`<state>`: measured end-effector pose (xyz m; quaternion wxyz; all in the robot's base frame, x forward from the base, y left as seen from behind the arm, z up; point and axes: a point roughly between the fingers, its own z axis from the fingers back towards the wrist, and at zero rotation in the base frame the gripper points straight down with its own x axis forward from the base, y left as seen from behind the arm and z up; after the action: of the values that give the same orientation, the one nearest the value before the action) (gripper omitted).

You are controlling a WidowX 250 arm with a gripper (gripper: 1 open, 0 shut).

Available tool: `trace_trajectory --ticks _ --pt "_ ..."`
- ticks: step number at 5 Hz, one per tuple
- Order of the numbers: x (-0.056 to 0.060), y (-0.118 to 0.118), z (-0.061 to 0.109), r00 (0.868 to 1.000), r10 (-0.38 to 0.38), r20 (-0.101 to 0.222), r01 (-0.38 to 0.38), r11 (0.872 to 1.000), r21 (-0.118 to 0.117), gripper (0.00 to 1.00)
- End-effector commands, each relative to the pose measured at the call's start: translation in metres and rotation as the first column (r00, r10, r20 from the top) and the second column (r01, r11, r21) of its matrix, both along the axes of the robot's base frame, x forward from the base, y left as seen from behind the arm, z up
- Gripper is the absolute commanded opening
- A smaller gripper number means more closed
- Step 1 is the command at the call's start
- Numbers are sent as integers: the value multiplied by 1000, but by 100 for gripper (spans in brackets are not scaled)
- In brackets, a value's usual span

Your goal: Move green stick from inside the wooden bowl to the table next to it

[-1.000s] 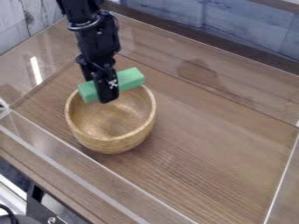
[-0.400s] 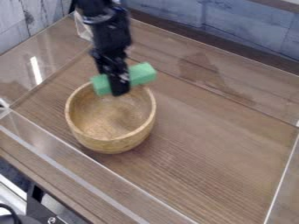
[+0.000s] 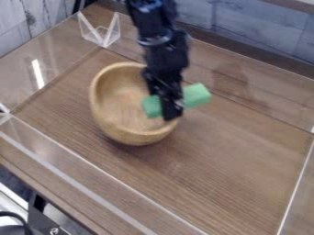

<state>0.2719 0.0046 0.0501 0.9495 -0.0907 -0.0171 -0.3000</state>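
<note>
Hand point(image 3: 168, 99) grasps green stick point(image 3: 179, 99) beside tilted wooden bowl point(image 3: 127, 112); clear walls point(image 3: 73, 188) around.

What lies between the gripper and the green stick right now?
Nothing: in the camera view the gripper is shut on the green stick, holding it over the right rim of the tilted wooden bowl, above the table.

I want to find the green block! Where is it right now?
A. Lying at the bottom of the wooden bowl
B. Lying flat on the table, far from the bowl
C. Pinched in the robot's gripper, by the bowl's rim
C: the gripper is shut on the green stick, holding it by the right rim of the wooden bowl, not down inside it.
</note>
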Motion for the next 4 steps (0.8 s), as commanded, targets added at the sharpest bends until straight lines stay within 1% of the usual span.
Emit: trace_trajectory --ticks 1,3,4 --pt "-5 18 3 1000 -8 20 8 1000 -1 0" --pt "-14 3 12 1000 0 5 0 1000 -4 0" --pt "-15 4 17 1000 28 -2 -28 1000 -6 0"
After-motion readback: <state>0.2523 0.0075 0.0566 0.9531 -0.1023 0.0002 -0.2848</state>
